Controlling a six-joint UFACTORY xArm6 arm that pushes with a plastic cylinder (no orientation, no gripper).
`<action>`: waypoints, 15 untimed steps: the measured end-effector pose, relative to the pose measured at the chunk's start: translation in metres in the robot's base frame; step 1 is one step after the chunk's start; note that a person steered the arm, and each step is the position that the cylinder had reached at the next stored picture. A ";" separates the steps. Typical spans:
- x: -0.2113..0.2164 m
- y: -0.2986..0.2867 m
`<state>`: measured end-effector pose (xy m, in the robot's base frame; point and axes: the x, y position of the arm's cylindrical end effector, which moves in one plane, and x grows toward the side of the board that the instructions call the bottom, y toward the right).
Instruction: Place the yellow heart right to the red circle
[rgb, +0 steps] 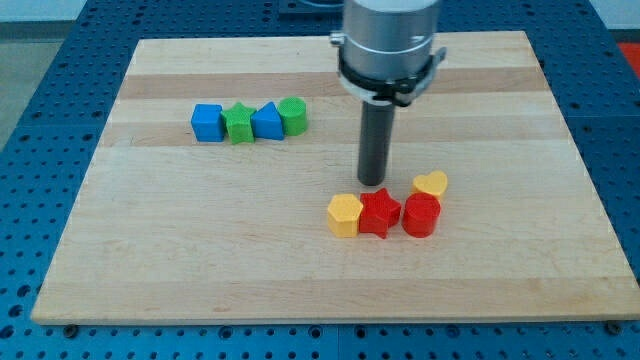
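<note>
My tip (375, 184) sits just above the red star (379, 212), no pincer here, only a bare rod. Yellow heart (431, 184) touches the red circle's (421, 215) top-right, toward the table's (150, 250) right edge.

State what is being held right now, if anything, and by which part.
Nothing is held; I have no hand, only a rod. My tip sits just above the red star in the view, left of the yellow heart; contact cannot be told.

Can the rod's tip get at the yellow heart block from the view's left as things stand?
Probably yes: my tip sits just above the red star block, and bare board separates it from the yellow heart block.
</note>
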<state>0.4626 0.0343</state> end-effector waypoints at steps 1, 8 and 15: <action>0.001 0.004; -0.025 0.117; -0.005 0.135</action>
<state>0.4578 0.1690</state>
